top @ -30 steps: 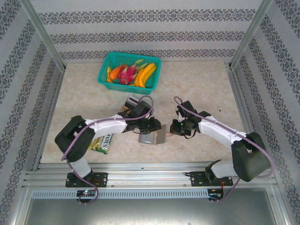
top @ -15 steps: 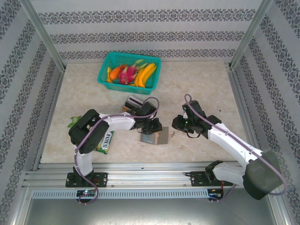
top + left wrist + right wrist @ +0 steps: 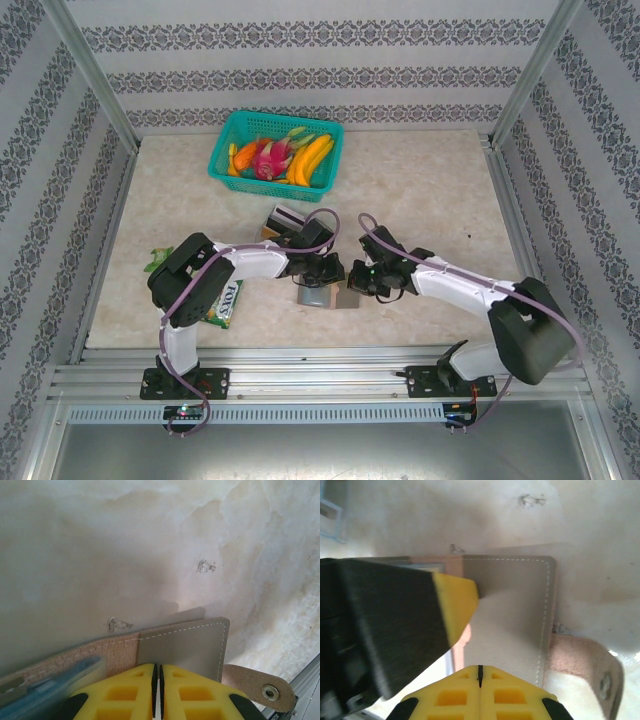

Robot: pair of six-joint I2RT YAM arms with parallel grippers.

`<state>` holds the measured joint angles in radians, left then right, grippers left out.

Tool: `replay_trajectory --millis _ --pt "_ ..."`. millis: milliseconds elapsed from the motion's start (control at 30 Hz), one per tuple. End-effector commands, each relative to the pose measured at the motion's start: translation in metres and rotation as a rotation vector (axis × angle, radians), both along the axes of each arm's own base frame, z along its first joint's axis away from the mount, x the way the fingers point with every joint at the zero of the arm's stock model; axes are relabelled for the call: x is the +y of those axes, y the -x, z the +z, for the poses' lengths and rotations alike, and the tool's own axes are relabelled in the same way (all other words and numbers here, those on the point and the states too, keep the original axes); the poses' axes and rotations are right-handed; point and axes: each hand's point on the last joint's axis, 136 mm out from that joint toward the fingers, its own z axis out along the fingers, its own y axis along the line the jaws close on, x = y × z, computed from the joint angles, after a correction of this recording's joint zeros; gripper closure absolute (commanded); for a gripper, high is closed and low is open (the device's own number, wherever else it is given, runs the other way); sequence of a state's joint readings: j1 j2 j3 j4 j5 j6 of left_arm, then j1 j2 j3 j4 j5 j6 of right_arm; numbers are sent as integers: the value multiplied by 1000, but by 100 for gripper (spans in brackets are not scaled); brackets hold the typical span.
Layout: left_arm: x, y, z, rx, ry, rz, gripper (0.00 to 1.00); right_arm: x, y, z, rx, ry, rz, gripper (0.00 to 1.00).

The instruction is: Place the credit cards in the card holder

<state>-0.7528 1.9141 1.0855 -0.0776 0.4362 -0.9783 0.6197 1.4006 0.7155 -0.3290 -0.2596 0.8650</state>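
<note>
Where the stitched grey card holder (image 3: 185, 647) lies flat, left pincer (image 3: 158, 670) closed, right pincer (image 3: 480, 672) closed.

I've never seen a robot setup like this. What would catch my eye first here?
Probably the teal basket of bright fruit at the back of the table, the most colourful thing there. Mid-table, the left gripper and right gripper, each with yellow fingers pressed together, face each other over the grey card holder. A green-yellow snack packet lies near the left front edge.
</note>
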Motion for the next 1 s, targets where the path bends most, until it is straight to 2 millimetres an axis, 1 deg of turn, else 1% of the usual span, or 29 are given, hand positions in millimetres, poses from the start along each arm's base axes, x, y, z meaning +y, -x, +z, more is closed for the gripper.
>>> replay_trajectory --millis 0,33,133,200,233,300,367,467,700,867,967 --pt "9 7 -7 -1 -42 -8 86 9 -10 -2 -25 -24 20 99" --pt "9 7 -8 0 -39 -11 85 16 -10 -5 1 -59 35 99" --pt "7 7 -6 -3 -27 -13 85 21 -10 -18 48 -31 53 100" --pt "8 6 -1 -6 -22 -10 85 16 -11 -26 78 10 38 100" --pt "9 6 5 -14 -20 -14 85 10 -10 -31 96 38 30 100" --pt "17 4 17 -48 -51 -18 83 1 -10 -37 102 91 19 100" --pt "30 4 29 -84 -100 -18 82 -2 -9 -39 97 115 38 99" --pt "44 6 35 -91 -113 -7 80 -3 -9 -40 100 145 63 98" --pt "55 22 19 -27 -118 -22 81 -1 -10 -42 103 179 88 97" --pt "77 31 -3 7 -188 22 82 -6 -10 -45 101 207 82 97" --pt "84 34 -11 18 -197 40 82 -8 -9 -48 110 227 90 97"
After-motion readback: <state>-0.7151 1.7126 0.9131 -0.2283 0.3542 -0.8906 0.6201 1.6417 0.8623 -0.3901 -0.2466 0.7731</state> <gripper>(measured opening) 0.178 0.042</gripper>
